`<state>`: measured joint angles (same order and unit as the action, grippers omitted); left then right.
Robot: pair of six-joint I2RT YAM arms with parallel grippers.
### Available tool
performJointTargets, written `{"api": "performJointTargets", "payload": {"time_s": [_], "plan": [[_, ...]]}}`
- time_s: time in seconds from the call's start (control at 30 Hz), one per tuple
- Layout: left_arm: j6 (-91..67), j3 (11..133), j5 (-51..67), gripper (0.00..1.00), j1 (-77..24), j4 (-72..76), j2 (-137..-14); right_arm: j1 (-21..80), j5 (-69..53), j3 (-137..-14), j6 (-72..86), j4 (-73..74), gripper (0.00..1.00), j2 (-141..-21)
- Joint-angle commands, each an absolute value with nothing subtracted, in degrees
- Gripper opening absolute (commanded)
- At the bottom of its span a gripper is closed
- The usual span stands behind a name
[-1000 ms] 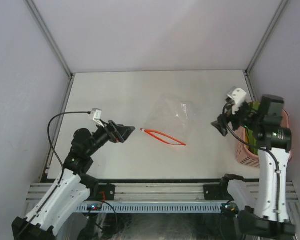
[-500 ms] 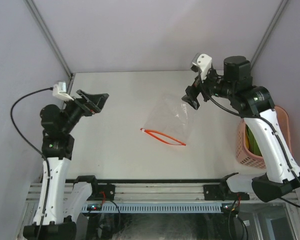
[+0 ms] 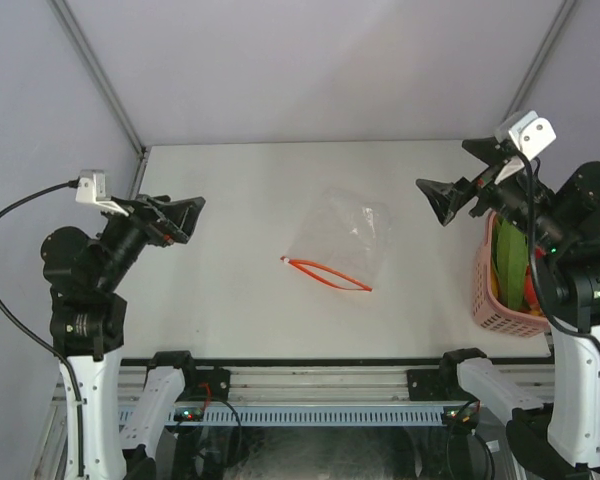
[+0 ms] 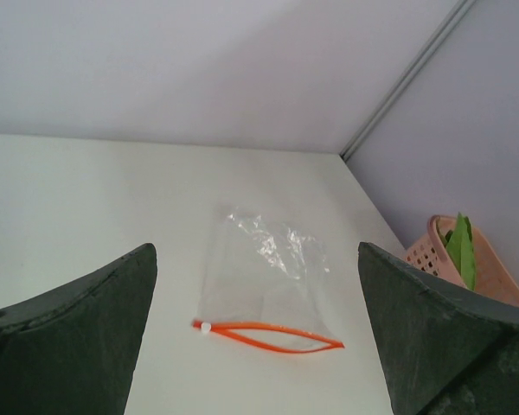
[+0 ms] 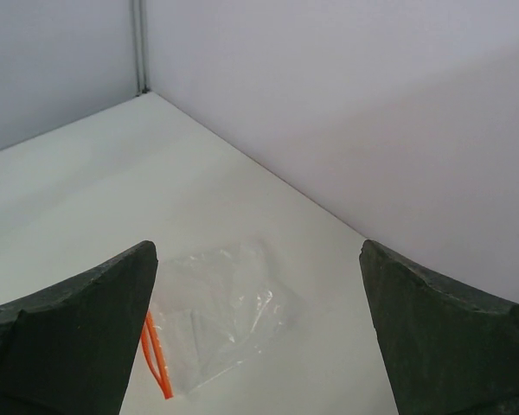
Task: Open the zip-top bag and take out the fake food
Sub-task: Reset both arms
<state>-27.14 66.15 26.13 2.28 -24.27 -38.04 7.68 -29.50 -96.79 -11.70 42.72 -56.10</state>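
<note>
The zip-top bag lies flat mid-table, clear and crinkly, with its red-orange zip strip parted along the near edge. Nothing shows inside it. It also shows in the left wrist view and the right wrist view. Of the fake food, a long green piece and an orange bit lie in the pink basket at the right; a red piece shows there too. My left gripper is open and empty, raised left of the bag. My right gripper is open and empty, raised right of the bag by the basket.
The pink basket stands at the table's right edge and shows in the left wrist view with the green piece sticking up. Grey walls with metal corner posts enclose the table on three sides.
My right gripper swung from over the bag's far edge out to the right, beside the basket. My left arm drew back a little further left. The bag has not moved.
</note>
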Motion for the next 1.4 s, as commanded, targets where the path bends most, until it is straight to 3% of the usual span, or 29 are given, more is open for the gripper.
{"api": "performJointTargets", "payload": {"time_s": [0.0, 0.5, 1.37], "plan": [[-24.55, 69.32, 27.88, 1.0, 2.42, -27.51, -36.31, 7.48, -32.18, -94.72, -6.79, 41.47, 1.0, -55.14], [-21.53, 66.33, 27.33, 1.0, 2.25, -30.11, -33.66, 6.42, -31.12, -89.59, 1.37, 38.4, 1.0, -52.15], [-20.08, 64.51, 26.81, 1.0, 1.21, -30.34, -33.04, 4.21, -31.85, -88.41, 2.45, 37.59, 1.0, -50.91]]}}
